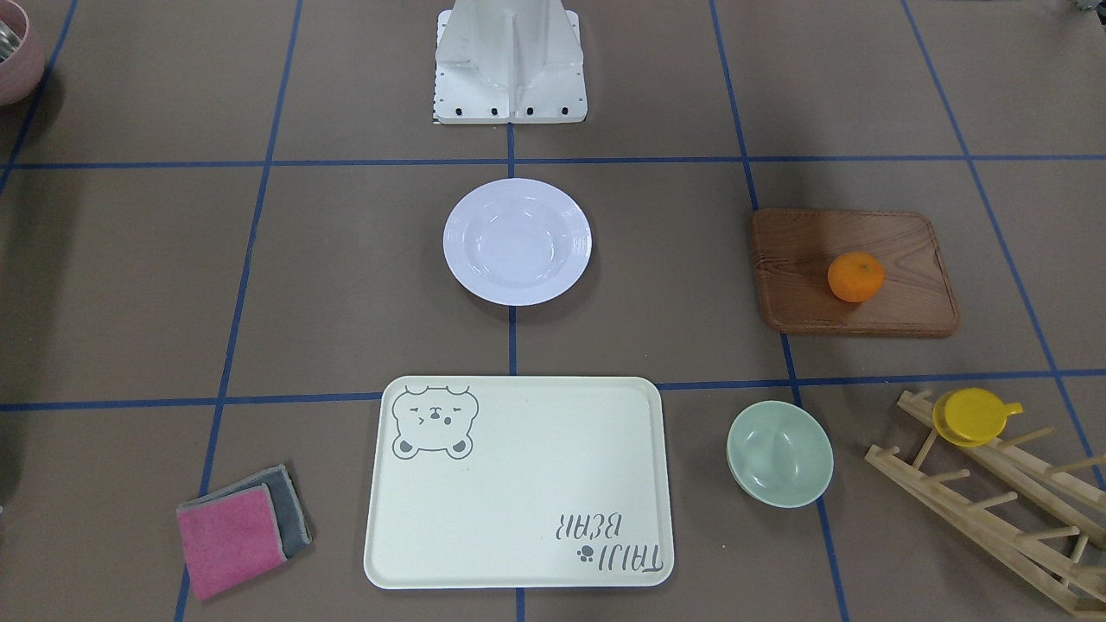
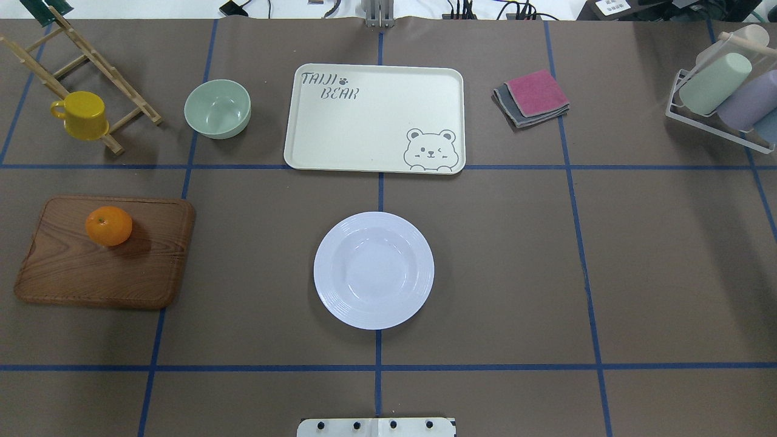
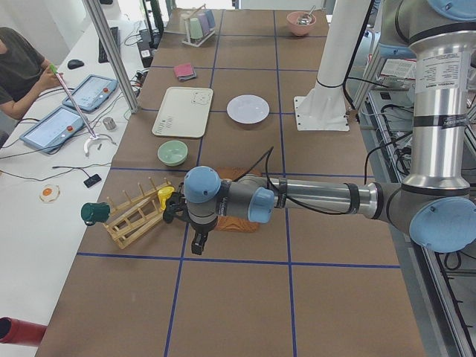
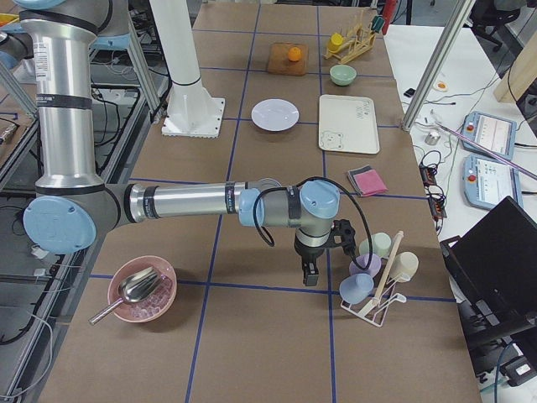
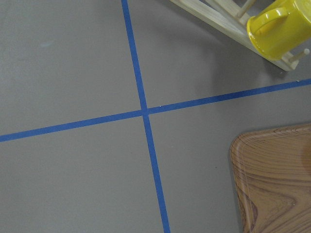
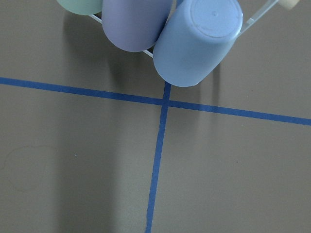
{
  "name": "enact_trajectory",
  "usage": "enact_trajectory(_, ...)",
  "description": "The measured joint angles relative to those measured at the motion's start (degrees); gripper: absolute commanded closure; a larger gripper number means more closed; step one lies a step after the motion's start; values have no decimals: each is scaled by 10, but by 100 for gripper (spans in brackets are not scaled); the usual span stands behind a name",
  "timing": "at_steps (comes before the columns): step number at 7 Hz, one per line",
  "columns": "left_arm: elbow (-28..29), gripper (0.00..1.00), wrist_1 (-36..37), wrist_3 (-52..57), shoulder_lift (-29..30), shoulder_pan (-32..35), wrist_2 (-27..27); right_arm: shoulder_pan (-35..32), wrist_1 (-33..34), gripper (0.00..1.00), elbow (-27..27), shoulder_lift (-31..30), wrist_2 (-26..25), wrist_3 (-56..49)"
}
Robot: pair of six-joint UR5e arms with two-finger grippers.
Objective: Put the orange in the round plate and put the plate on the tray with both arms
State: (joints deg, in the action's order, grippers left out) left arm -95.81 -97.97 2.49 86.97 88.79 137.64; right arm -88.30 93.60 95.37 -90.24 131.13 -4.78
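The orange (image 2: 108,226) rests on a brown wooden board (image 2: 91,273) at the table's left side. The white round plate (image 2: 373,270) lies empty at mid-table in front of the robot base. Beyond it lies the cream bear tray (image 2: 364,127), also empty. My left gripper (image 3: 198,242) hangs over the table beside the board's outer end, and I cannot tell whether it is open or shut. My right gripper (image 4: 307,273) hangs near the cup rack at the opposite end, state also unclear. Neither wrist view shows fingers.
A pale green bowl (image 2: 217,108) and a wooden rack (image 2: 85,54) with a yellow cup (image 2: 82,115) stand far left. Folded pink and grey cloths (image 2: 533,97) lie right of the tray. A rack of pastel cups (image 2: 722,97) and a pink bowl (image 4: 141,290) sit at the right end.
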Motion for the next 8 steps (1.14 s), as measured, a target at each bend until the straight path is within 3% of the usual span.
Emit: enact_trajectory(8, -12, 0, -4, 2, -4, 0, 6, 2, 0, 0, -10, 0, -1, 1)
